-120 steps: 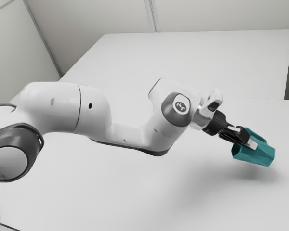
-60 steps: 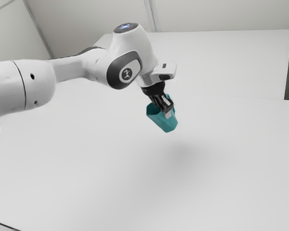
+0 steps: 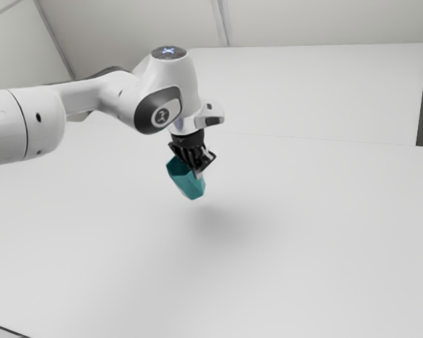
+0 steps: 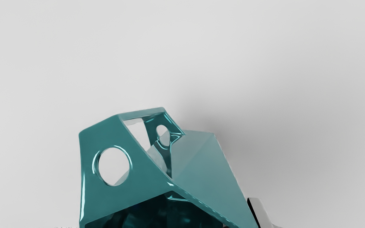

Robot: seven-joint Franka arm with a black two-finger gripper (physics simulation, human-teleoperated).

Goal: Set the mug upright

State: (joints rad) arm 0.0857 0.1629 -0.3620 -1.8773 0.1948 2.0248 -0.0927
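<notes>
In the exterior view my gripper is shut on the teal faceted mug, which hangs above the table with a shadow below it. The mug is tilted, its open mouth toward the exterior view's upper left and its base toward the lower right. In the wrist view the mug shows its dark mouth and a handle with round holes. One pale fingertip of the gripper lies along the mug's side; the other is mostly hidden.
The broad white table spreads beneath the held mug. Behind it stands another pale flat surface, with walls beyond.
The arm has swung back toward the exterior view's left, carrying the mug along. Over the same span the mug has turned from lying nearly sideways to a steeper tilt with its mouth higher.
</notes>
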